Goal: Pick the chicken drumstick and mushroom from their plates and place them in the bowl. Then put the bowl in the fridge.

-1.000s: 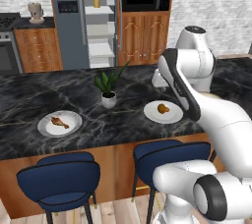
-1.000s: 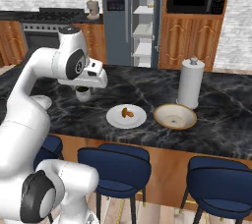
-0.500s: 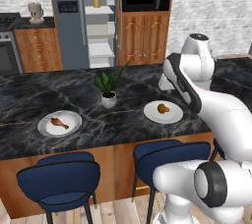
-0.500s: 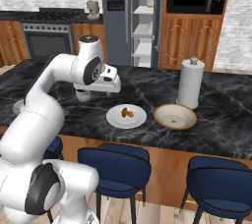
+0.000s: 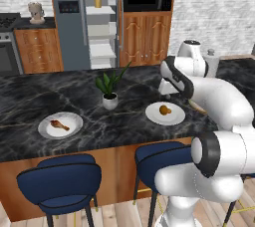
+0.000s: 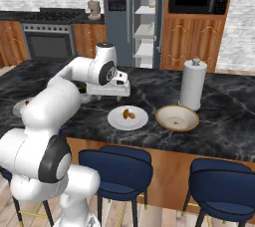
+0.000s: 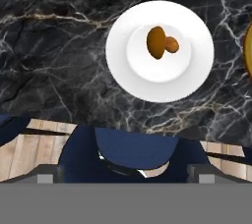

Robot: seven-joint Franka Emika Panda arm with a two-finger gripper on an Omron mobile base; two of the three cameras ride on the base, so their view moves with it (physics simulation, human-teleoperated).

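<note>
Pincer (image 6: 110,94): wide, holding nothing, above table (image 6: 224,126) | mushroom (image 7: 161,42): on near plate (image 7: 197,70) | drumstick (image 5: 59,124): on far plate (image 5: 74,119) | bowl (image 6: 177,117): beside mushroom plate.

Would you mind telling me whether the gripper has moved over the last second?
Yes. In the right base view the gripper has swung right, toward the mushroom's plate.

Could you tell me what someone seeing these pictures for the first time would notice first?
Probably the big white robot arm, bent over the black marbled counter with its open gripper above a flat white plate holding a small orange-tan mushroom. Next, the tall slate-blue fridge at the back, its white shelves exposed. A cream-tan bowl sits empty beside a white paper-towel roll.
</note>
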